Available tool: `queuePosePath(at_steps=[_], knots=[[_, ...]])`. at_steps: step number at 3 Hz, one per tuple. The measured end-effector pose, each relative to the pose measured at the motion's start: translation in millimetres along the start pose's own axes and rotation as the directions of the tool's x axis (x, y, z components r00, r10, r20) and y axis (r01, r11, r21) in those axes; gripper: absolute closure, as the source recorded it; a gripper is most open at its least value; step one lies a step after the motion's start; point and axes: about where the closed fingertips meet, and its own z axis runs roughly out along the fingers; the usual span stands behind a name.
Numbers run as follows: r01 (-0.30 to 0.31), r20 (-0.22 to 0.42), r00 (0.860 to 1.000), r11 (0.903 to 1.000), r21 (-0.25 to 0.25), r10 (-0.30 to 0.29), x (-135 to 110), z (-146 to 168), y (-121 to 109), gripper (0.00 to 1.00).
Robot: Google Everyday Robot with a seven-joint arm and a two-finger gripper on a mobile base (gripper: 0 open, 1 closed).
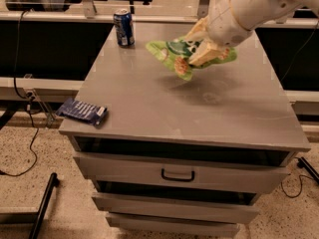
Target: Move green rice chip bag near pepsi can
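The claw (200, 44) is in the upper right of the frame, at the end of a thick white arm (249, 6) that comes in from the top right corner. Its two tan fingers (205, 55) are closed tight on the bag (172, 51), one finger on its far side and one on its near side, pinching the right part of the pouch.

The bag hangs in the air above the back half of the bench (149, 108), not touching the top. It is tilted, with its left end stretching out toward the upper middle of the frame and a corner drooping down below the claw. A soft shadow (192, 83) lies on the grey top just under it.

The can (123, 28) stands upright at the back left corner of the bench, in the upper left of the frame. It is apart from the bag, to the left of the bag's free end, with bare grey top between them.

A dark-blue packet (82, 111) lies flat at the front left corner of the bench, partly over the edge, well apart from the can and the bag.

Below the top, the front shows a drawer (149, 169) with a dark handle (177, 176), and more drawer fronts under it. A black cable (31, 148) trails over the speckled floor (30, 198) at the lower left.
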Motion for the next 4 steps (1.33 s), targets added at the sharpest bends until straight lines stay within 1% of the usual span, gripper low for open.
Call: queuePosePath(at_steps=[1,2,3,4], knots=[[0.113,-0.006,0.994,0.9916,0.063,-0.113,-24.6,29.7,-22.1,1.0],[0.185,-0.01,0.983,0.9801,0.071,-0.185,-33.8,52.7,-38.0,1.0],[0.249,0.011,0.968,0.9661,0.067,-0.25,-47.2,75.2,-48.9,1.0],[0.295,0.042,0.954,0.9547,0.041,-0.296,-57.6,106.3,-63.4,1.0]])
